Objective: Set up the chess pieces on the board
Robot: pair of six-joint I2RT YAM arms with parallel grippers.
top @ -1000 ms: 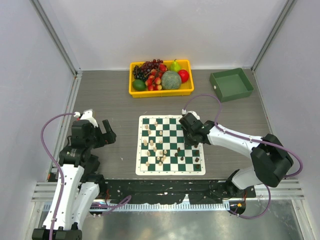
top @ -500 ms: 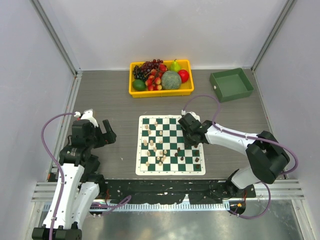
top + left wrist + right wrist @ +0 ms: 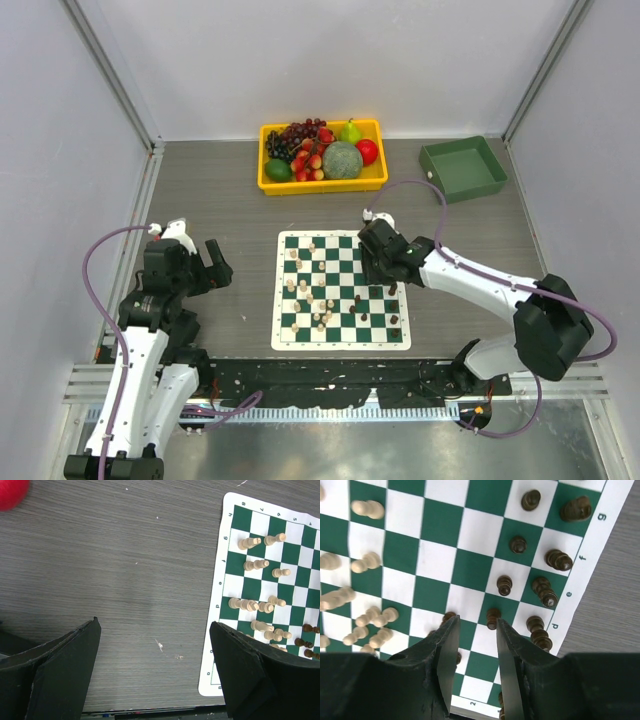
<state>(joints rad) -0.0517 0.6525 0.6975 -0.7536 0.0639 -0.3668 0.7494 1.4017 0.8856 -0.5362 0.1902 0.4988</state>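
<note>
Over the right half of the board, my right gripper hangs with its fingers a narrow gap apart and nothing between them; bare squares show through the gap. A dark pawn stands upright just past one fingertip, very near it, though I cannot tell whether they touch. A second dark piece is half hidden behind the other fingertip. Farther out, more dark pieces stand along the board's right edge and the column beside it, one to a square where I can make them out. The light pieces are scattered loosely across the left half, some bunched together on neighbouring squares.

Off to the left, my left gripper hovers over bare table beside the board's left border, its fingers spread as wide as they go and holding nothing.

From the top camera, the board lies flat in the middle of the table, just ahead of both arm bases. Beyond it, well apart, sits a yellow tray heaped with fruit. A green bin stands near the far right corner.
</note>
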